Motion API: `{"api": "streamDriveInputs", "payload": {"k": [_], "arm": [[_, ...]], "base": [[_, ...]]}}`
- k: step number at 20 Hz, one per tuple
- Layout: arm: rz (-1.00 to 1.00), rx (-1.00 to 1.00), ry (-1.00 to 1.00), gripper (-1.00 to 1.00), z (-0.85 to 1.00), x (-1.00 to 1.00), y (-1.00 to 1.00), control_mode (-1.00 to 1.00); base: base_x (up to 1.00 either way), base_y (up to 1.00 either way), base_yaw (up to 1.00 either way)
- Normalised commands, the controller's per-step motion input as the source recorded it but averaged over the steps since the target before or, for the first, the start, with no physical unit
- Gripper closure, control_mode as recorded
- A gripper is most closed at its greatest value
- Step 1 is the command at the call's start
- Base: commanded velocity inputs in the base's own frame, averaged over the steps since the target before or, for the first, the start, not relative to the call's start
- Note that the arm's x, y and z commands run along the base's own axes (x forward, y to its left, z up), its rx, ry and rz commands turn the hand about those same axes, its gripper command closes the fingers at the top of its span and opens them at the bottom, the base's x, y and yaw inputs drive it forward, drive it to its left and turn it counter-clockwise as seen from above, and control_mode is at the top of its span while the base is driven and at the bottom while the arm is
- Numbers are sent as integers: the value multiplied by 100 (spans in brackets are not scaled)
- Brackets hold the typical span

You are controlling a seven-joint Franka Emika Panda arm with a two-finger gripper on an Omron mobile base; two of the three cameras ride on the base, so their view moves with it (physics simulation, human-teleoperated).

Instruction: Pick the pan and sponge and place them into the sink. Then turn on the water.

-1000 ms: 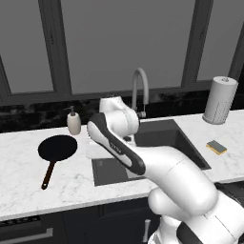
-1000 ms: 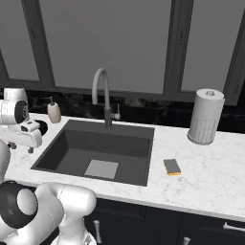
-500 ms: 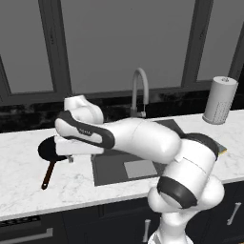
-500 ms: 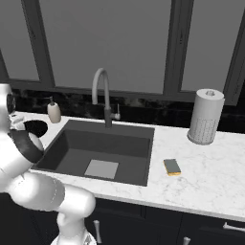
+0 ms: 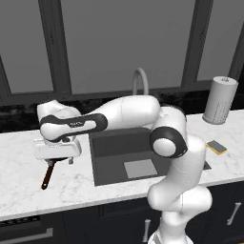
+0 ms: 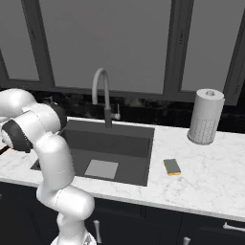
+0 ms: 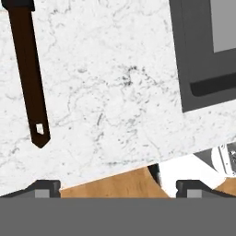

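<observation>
The robot's white hand hangs low over the white marble bench, left of the big dark grey sink. Its two dark finger tips sit far apart, so it is open and holds nothing. From the left base view the hand covers the round black frying pan; just its long brown handle pokes out. The hand view shows that handle lying off to one side. The little yellow sponge lies right of the sink, near the tall grey paper roll. The curved grey tap stands behind the sink.
</observation>
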Motion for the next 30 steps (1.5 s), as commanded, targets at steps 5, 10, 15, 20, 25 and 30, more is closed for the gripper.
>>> {"api": "streamDriveInputs", "payload": {"k": [5,10,15,20,25,30], "arm": [[0,0,-4,-100,-49,8,34,-100],[0,0,-5,-100,-27,4,38,-100],[0,0,-7,-100,-12,0,10,-100],[0,0,-7,-100,-23,9,0,-100],[0,1,-7,-100,-43,18,0,-100],[0,0,-4,-100,-43,10,0,-100]], "base": [[0,0,0],[0,0,0],[0,0,0],[0,0,0],[0,0,0],[0,0,0]]}}
